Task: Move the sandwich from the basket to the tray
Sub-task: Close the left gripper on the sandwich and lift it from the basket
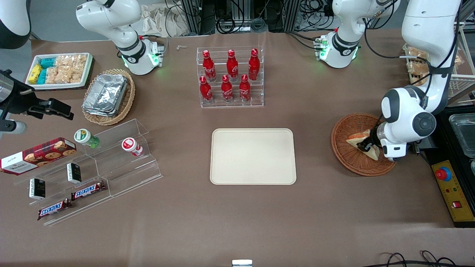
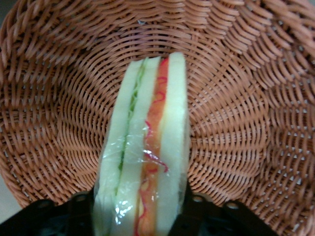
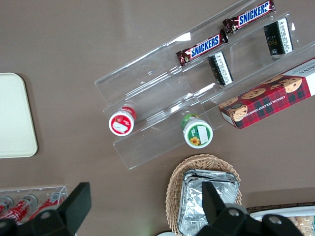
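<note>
— Front view first: what's the surface like?
— Brown matte table (image 1: 237,222), cables and metal frames along its back edge. The flat cream tray (image 1: 253,156) with rounded corners sits mid-table.
— And the sandwich?
— Inside the round woven basket (image 1: 349,163) at the working arm's end. The gripper (image 1: 367,145) is down in it, jaws closed on the plastic-wrapped sandwich (image 2: 145,162), white bread with green and red layers.
</note>
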### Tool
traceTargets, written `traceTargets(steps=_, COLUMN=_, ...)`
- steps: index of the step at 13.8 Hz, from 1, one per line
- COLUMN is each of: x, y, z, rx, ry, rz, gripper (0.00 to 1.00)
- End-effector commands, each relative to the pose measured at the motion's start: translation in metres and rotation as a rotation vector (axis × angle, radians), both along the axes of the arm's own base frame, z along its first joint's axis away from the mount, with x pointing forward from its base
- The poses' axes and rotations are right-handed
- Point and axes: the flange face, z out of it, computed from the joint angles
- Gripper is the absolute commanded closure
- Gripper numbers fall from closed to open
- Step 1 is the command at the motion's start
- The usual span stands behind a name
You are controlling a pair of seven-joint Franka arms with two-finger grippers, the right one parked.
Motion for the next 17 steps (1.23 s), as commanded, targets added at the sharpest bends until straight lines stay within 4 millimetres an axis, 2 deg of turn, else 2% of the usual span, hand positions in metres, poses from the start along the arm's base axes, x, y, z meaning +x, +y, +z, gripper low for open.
traceTargets(steps=1, x=0.004, y=-0.005, z=0.009, rx=-0.006, ry=-0.024, rz=0.018, gripper=1.0)
traceTargets(steps=6, x=0.008, y=-0.013, z=0.098, rx=-0.034, ry=-0.007, rz=-0.03, gripper=1.0)
traceTargets(steps=9, x=0.024, y=-0.026, z=0.153, rx=-0.044, ry=0.027, rz=-0.062, gripper=1.0)
traceTargets(steps=10, x=0.029, y=-0.038, z=0.169, rx=-0.048, ry=0.032, rz=-0.12, gripper=1.0)
traceTargets(steps=11, x=0.032, y=-0.051, z=0.18, rx=-0.065, ry=0.043, rz=-0.213, gripper=1.0)
traceTargets(steps=14, x=0.032, y=-0.067, z=0.199, rx=-0.092, ry=0.041, rz=-0.355, gripper=1.0)
traceTargets(steps=17, x=0.034, y=-0.108, z=0.216, rx=-0.107, ry=0.027, rz=-0.453, gripper=1.0)
